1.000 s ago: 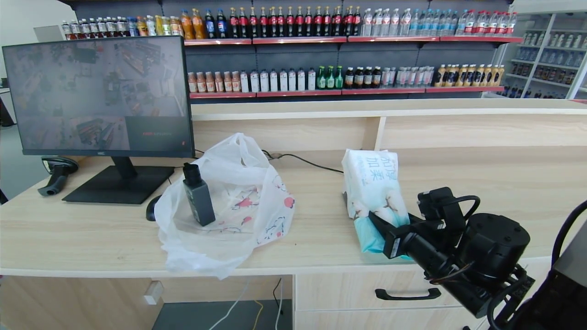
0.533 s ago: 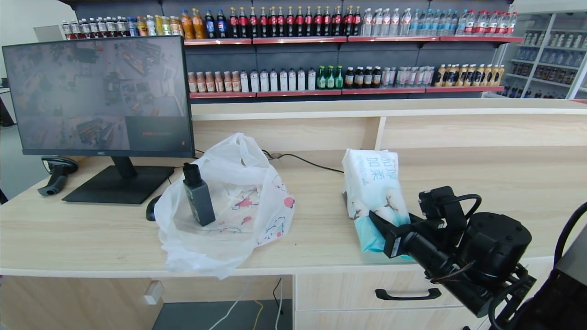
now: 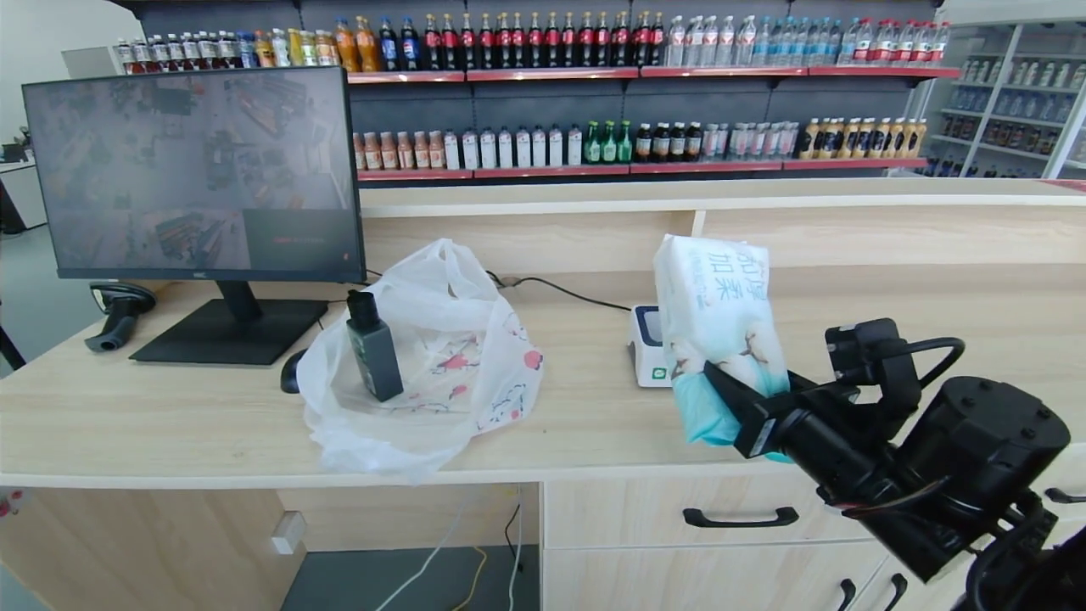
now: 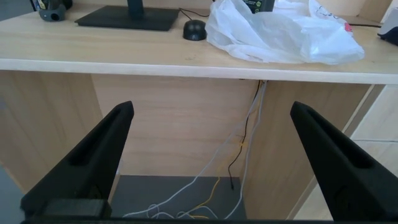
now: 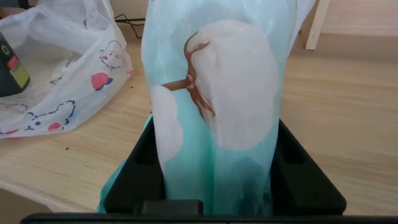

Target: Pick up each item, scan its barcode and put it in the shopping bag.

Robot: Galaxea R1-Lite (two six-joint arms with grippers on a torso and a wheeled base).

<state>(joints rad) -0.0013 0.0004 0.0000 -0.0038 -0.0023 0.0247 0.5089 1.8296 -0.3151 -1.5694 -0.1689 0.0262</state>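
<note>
Over the shop bench (image 3: pixel 170 416), right fingers (image 3: pixel 734 403) clamp the pack (image 3: pixel 713 297) upright centre-right, scanner (image 3: pixel 649 344) just behind it, bag (image 3: pixel 424 373) further left, left fingers (image 4: pixel 93 162) apart.

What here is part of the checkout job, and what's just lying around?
Job: tissue pack, held in the right gripper; shopping bag; dark bottle in it; white scanner box.
Lying about: monitor; mouse; shelved drinks.
</note>
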